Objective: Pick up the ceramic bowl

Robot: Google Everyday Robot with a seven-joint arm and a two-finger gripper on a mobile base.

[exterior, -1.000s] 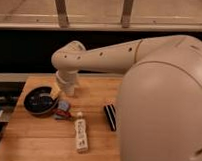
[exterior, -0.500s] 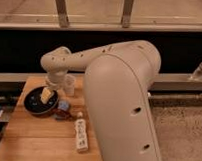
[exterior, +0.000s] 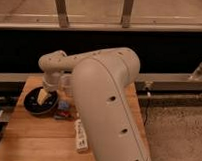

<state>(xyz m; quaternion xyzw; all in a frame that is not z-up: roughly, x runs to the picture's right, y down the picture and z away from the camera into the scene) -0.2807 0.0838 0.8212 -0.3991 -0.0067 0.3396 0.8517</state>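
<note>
The ceramic bowl point(exterior: 37, 104) is a round, shallow, dark glossy bowl on the left part of the wooden table point(exterior: 27, 142). My white arm reaches from the right across the table and bends down over the bowl. The gripper point(exterior: 43, 96) sits right above or inside the bowl, with a pale finger showing against the dark inside. The arm's wrist hides the bowl's back rim.
A small blue and red packet point(exterior: 63, 110) lies just right of the bowl. A white bottle or tube point(exterior: 81, 136) lies on the table nearer the front. The arm's large body covers the table's right half. A dark wall and a rail run behind.
The arm has swung further left and now fills less of the view. The gripper has moved across and down to the bowl, which has not moved.
</note>
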